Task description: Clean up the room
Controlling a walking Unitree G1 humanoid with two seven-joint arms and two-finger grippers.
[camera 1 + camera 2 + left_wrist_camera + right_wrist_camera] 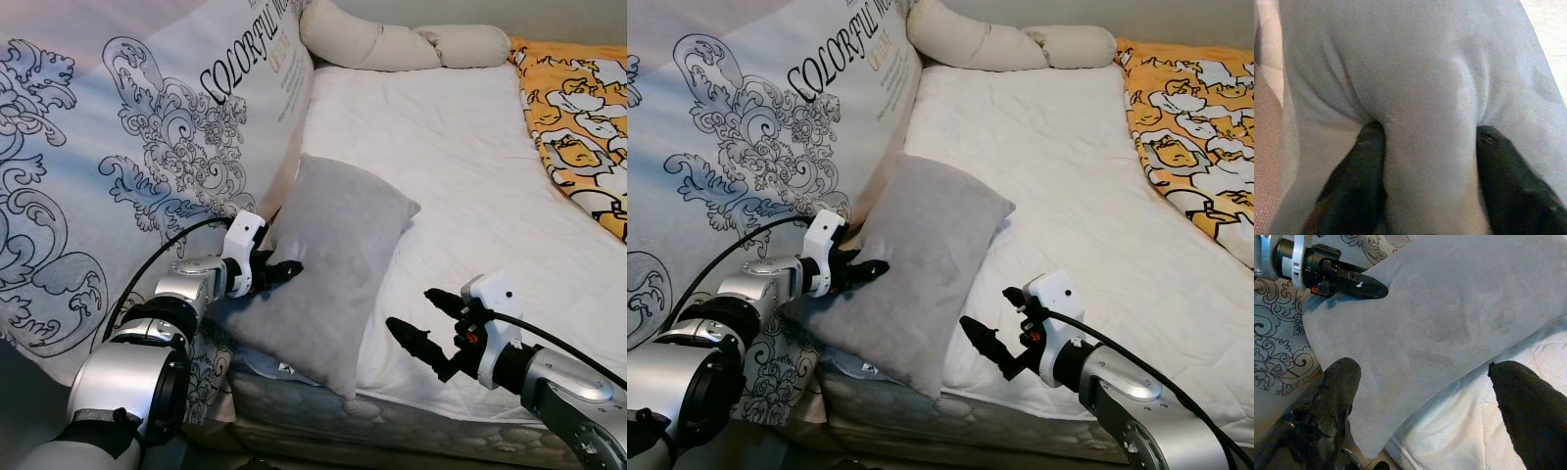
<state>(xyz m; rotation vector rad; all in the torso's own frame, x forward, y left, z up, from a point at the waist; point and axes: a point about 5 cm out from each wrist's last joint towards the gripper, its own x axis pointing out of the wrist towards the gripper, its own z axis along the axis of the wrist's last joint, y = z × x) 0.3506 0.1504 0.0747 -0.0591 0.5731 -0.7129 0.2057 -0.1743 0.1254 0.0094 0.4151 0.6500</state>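
White quilted mattress (pixel 460 166) fills the frame's middle, an orange cartoon blanket (pixel 578 127) at upper right. Soft grey pillow (pixel 328 269) leans on its left edge. The left gripper (pixel 282 269) pinches a fold of it; the right gripper (pixel 428 321) hangs spread apart nearby.

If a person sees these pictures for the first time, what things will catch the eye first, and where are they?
The grey pillow stands out first: it leans at the left edge of the white mattress, and the left gripper is shut on a fold of it. The right gripper hangs open just to its right, above the mattress edge. To their left rises a large cloth cover with black ornaments and lettering, and a yellow patterned blanket lies at the far right.
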